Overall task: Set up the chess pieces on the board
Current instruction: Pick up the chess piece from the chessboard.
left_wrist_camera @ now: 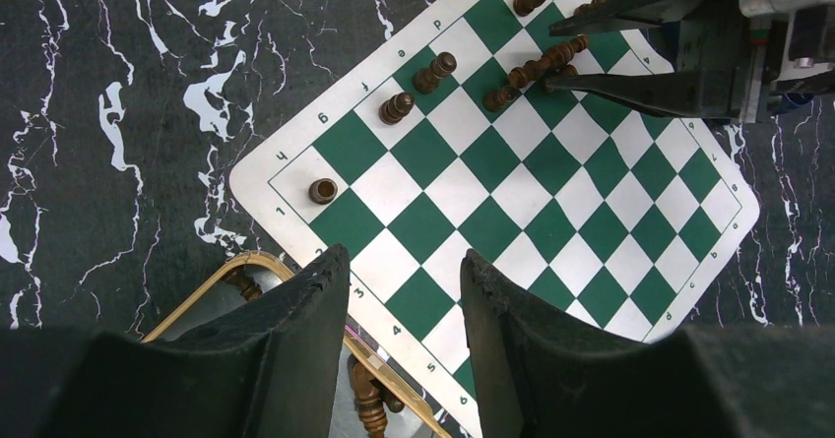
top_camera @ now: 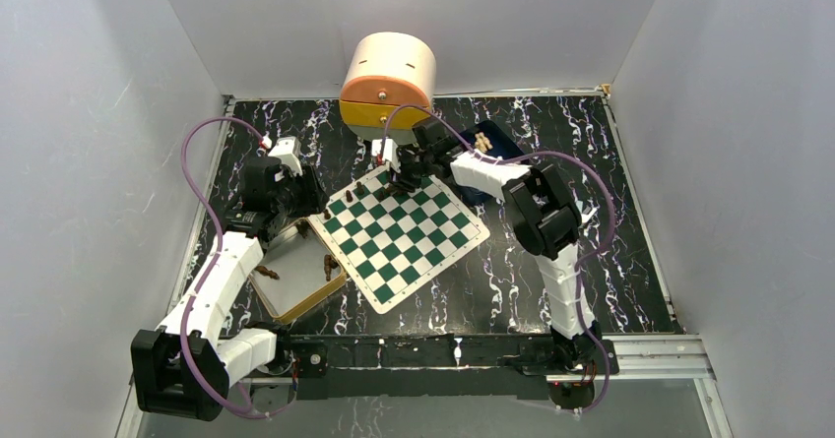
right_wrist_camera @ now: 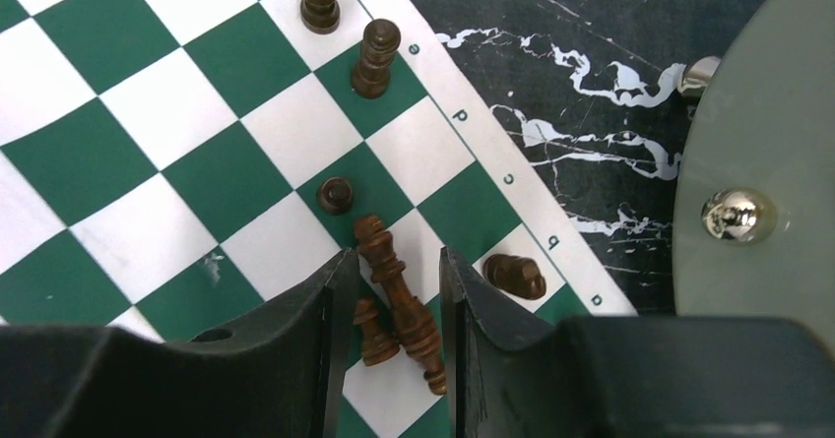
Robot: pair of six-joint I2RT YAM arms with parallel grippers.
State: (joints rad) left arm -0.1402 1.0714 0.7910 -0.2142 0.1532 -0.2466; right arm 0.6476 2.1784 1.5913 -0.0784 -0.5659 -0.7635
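Observation:
The green and white board (top_camera: 399, 236) lies at mid-table. Dark brown chess pieces stand along its far-left edge (left_wrist_camera: 397, 107) (left_wrist_camera: 434, 72), and one stands at the corner (left_wrist_camera: 322, 191). My right gripper (right_wrist_camera: 396, 258) is open low over the far corner. A tall dark piece (right_wrist_camera: 404, 305) and a small one (right_wrist_camera: 374, 332) lie toppled between its fingers. Another piece (right_wrist_camera: 514, 275) stands just outside the right finger. My left gripper (left_wrist_camera: 404, 271) hangs open and empty above the board's left border and the tray edge.
A tan-rimmed tray (top_camera: 320, 300) left of the board holds more dark pieces (top_camera: 267, 273) (left_wrist_camera: 366, 404). A blue container with beige pieces (top_camera: 482, 143) sits behind the right arm. An orange and yellow round box (top_camera: 387, 79) stands at the back, close to the right gripper.

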